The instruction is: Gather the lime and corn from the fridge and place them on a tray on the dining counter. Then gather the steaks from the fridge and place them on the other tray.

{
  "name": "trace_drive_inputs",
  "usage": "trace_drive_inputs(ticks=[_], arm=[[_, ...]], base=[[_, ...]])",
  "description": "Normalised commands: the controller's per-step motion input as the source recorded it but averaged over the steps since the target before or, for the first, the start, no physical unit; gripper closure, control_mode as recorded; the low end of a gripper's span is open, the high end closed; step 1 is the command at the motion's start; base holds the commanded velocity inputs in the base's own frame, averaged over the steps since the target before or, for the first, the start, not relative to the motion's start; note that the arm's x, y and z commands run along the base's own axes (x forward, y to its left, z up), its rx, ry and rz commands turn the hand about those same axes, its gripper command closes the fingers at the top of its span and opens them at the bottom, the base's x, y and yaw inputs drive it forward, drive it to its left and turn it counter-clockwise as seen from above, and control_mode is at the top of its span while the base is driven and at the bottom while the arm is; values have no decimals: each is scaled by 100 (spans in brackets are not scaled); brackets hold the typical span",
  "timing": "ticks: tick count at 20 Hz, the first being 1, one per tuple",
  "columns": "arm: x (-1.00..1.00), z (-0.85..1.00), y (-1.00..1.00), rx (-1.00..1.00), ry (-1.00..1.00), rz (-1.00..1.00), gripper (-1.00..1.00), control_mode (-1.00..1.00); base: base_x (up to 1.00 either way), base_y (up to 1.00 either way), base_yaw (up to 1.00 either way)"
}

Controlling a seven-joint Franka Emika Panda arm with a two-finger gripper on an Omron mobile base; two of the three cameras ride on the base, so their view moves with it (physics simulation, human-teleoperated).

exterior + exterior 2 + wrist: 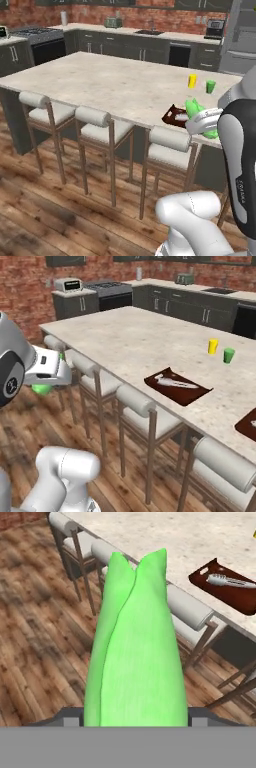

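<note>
Pincer [135, 724] clamped on corn [135, 657], stools [187, 609] before dining counter [150, 341], tray [177, 386] beyond

You have a red brick wall [100, 12] at the far side, dark grey cabinets [125, 47] beneath it — a black stove [42, 42] to the left, a sink [148, 32] further right. Wood plank floor [50, 210] runs near you, under white-cushioned bar stools [95, 125].
</note>
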Motion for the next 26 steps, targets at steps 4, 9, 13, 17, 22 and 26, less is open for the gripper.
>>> trace_drive_inputs(ticks=[4, 9, 13, 17, 22, 26], arm=[[0, 0, 0, 0, 0, 0, 100, 100], [0, 0, 0, 0, 0, 0, 100, 100], [0, 0, 0, 0, 0, 0, 100, 100], [0, 0, 0, 0, 0, 0, 100, 100], [0, 0, 0, 0, 0, 0, 100, 100], [0, 0, 0, 0, 0, 0, 100, 100]], base=[[62, 5, -47], [56, 24, -49], [48, 33, -51], [53, 32, -50], [61, 34, -48], [76, 35, -44]])
